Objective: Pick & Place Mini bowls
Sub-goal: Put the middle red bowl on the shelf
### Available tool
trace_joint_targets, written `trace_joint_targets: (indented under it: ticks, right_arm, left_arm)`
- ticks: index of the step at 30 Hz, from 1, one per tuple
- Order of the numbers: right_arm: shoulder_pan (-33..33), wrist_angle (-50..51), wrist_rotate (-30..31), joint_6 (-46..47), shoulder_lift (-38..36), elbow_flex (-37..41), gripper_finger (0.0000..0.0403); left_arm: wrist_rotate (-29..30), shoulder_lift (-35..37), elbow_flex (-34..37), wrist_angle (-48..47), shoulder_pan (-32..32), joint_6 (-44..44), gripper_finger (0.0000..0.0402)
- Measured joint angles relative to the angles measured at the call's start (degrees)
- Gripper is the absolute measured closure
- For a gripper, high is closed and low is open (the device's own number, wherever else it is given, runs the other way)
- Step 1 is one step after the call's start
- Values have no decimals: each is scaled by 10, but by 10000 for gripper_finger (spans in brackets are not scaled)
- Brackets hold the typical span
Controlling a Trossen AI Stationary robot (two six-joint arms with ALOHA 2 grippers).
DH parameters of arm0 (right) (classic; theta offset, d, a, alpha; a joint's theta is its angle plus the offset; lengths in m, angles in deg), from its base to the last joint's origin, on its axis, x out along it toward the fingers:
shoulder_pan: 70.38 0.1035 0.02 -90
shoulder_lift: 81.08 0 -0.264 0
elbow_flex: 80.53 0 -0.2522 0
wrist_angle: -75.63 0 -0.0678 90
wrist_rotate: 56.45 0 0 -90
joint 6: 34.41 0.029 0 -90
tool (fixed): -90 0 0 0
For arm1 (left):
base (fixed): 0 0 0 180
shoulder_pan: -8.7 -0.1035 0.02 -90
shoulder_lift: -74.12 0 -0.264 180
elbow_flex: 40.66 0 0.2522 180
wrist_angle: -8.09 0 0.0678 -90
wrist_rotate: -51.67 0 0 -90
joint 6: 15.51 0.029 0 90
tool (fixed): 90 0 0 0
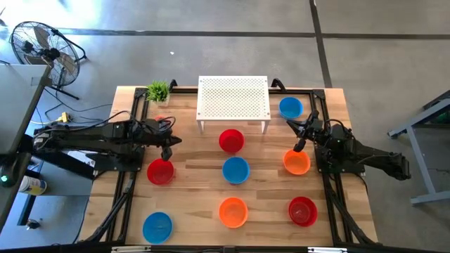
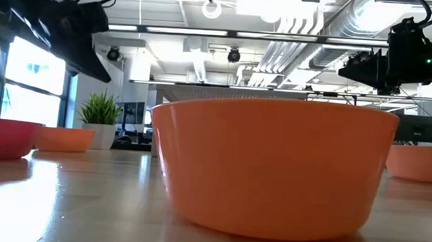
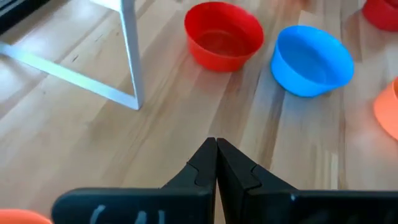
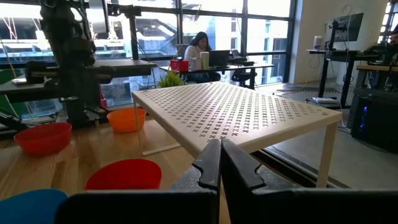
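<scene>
- Left gripper [image 1: 167,149]: fingers clenched, empty, above the red bowl [image 1: 160,171] near the desk's [image 1: 190,204] left edge.
- Right gripper [image 1: 300,145]: fingers clenched, empty, high over the desk near the blue bowl by the white stand.
- Other mini bowls: spread across the desk.

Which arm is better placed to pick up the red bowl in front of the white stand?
Likely left. The left gripper, shut and empty, faces the red bowl across bare wood. The right gripper, also shut, hovers by a blue bowl, farther away.
</scene>
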Motion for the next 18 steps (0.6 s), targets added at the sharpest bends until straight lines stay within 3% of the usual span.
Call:
trace_joint_targets:
  ticks: [10,18]
  right_arm:
    - [0,0,0,0,0,0,402]
    - [0,-1,0,0,0,0,402]
  left_arm:
    - [87,-65,-60,-133,116,-179,401]
    - [85,-159,-101,-222,181,-307,401]
